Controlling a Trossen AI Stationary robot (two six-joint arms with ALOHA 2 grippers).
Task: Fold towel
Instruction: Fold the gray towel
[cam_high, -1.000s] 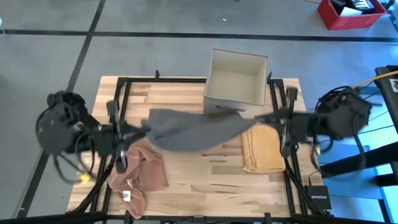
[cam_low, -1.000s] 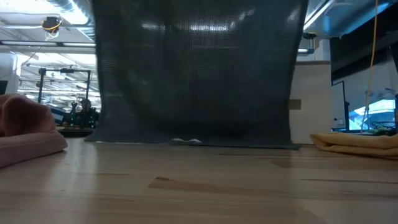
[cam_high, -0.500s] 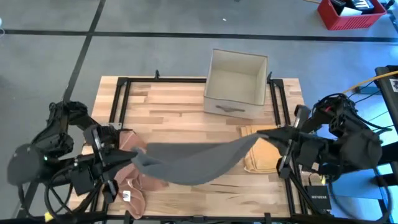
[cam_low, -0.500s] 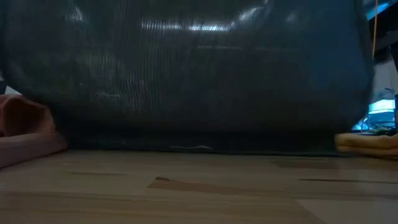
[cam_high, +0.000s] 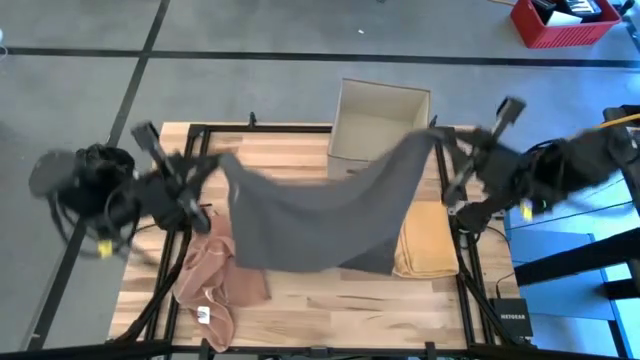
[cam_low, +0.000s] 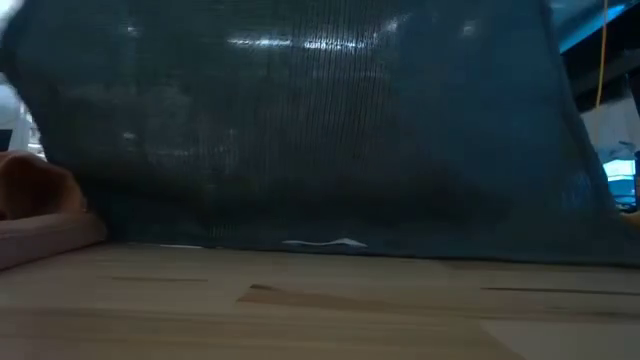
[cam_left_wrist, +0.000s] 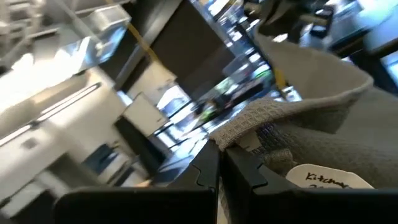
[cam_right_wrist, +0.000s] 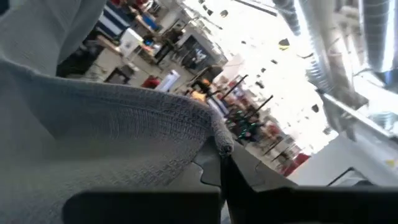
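The dark grey woven towel hangs stretched between the two arms, each pincer clenched on one upper corner. The left pincer grips its corner over the far left part of the light wooden slatted desk; the right pincer grips the other corner beside the open white cardboard box. Half a second earlier both pincers were already high over the middle of the desk with the cloth sagging in a narrow band; now they have swung up and toward the far side, and the towel spreads wide, its lower edge trailing over the desk between them. In the low view the cloth fills nearly everything. The crumpled pink cloth lies below the left pincer, the folded mustard-yellow towel below the right, both unmoved.
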